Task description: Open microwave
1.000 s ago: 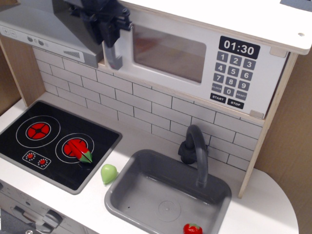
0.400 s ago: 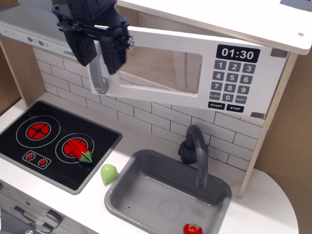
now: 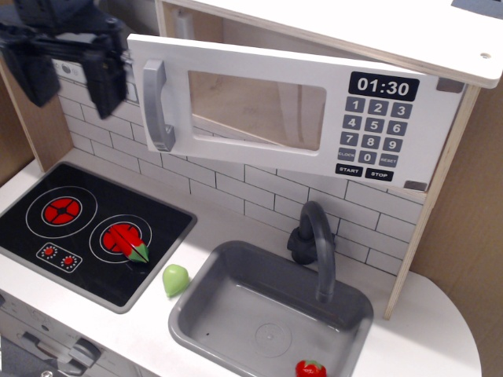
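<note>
The microwave (image 3: 291, 106) door stands ajar, handle (image 3: 156, 106) free; the gripper (image 3: 71, 75) — fingers spread, empty — hangs left of it; faucet (image 3: 314, 243), sink (image 3: 267, 318) and stove (image 3: 86, 228) sit below.

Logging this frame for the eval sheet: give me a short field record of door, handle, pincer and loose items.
door: white wooden toy microwave swung partly open, hinged at its right
handle: grey vertical bar handle free, nothing gripping it
pincer: black pincer left of the handle, apart from it, jaws open
clock: black digital clock reads 01:30
loose items: green pear-shaped toy beside the grey plastic sink; red toy at its front edge
</note>
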Controlling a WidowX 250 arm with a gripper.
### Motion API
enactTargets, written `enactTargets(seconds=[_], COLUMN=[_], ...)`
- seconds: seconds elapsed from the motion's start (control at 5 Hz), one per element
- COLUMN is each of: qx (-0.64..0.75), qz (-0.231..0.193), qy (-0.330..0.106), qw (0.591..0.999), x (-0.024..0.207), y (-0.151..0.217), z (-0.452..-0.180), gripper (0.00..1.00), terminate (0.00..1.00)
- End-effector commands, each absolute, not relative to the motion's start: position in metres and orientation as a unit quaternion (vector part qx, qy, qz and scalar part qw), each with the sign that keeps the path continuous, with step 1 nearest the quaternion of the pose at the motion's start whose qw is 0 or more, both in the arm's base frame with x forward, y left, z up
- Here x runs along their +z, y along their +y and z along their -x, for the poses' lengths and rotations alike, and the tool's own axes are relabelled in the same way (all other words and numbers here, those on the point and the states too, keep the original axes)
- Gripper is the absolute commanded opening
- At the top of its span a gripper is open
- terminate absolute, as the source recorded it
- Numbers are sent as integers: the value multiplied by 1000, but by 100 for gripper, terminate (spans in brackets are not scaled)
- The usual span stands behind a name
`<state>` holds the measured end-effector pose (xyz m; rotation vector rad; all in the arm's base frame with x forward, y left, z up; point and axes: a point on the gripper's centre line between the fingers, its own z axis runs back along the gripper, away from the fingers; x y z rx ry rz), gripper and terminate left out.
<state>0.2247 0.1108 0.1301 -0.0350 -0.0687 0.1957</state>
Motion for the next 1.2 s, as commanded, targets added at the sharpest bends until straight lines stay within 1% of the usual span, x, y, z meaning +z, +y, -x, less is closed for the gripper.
enactTargets(seconds=[0.0,0.2,0.4,0.6,0.8,1.0], qx=[193,261,299,321,316,268], qz=[-16,-15,-12,-14,-30,-35], qy=[-72,-75,-68,-65,-68,-84], qw=[979,962,952,945,946,959], x=[157,167,161,157,142,126], y=[178,198,201,193,165,138], z=[-246,-265,-292,-313,-328,-330], gripper=[100,100,100,100,100,100], terminate=[0,0,0,0,0,0])
